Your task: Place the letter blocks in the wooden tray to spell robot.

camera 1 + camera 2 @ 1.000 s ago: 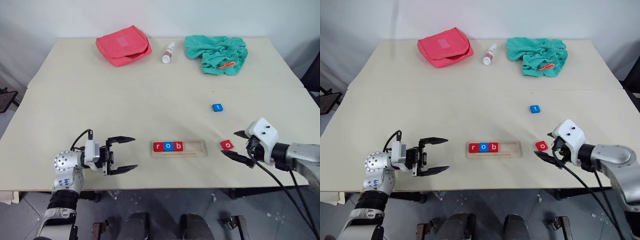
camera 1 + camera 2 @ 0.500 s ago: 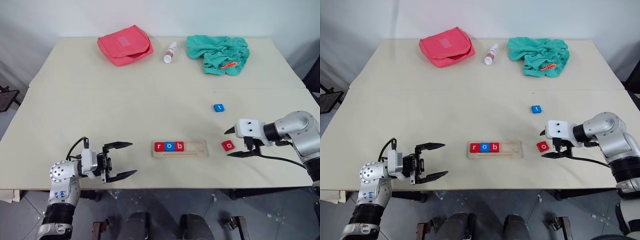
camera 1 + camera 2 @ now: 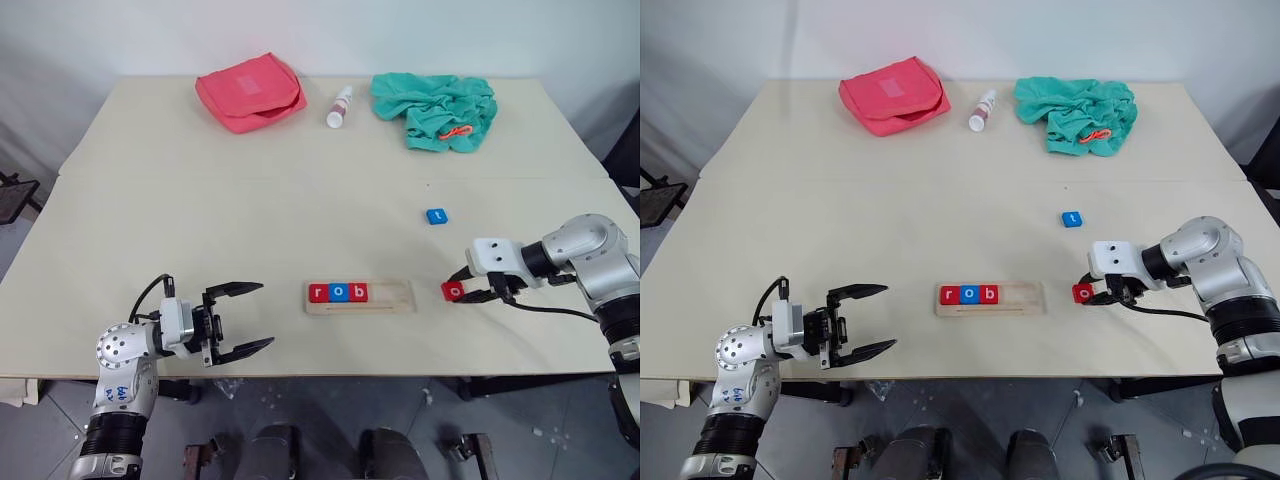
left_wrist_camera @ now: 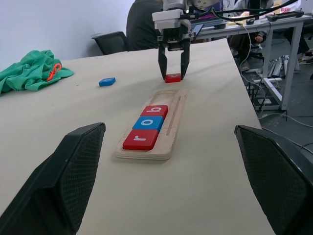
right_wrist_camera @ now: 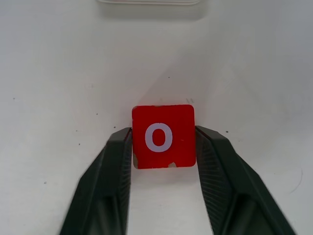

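Observation:
The wooden tray (image 3: 394, 293) lies near the table's front edge. Red r (image 3: 318, 293), blue o (image 3: 338, 293) and red b (image 3: 358, 293) blocks fill its left end, and its right part is bare. To the tray's right a red o block (image 5: 163, 136) rests on the table, with the fingers of my right gripper (image 3: 461, 288) pressed against its two sides. A blue t block (image 3: 435, 216) lies farther back on the right. My left gripper (image 3: 267, 314) hovers open and holds nothing at the front left, pointing toward the tray.
A red pouch (image 3: 249, 90), a small white bottle (image 3: 338, 105) and a crumpled green cloth (image 3: 433, 108) sit along the far edge. A seam crosses the tabletop (image 3: 200, 200). Beyond the table's right end, a seated person (image 4: 142, 22) and office desks appear.
My right gripper swung down over the red o block and its fingers closed from wide open onto the block's sides. The left gripper stayed open, nearly still.

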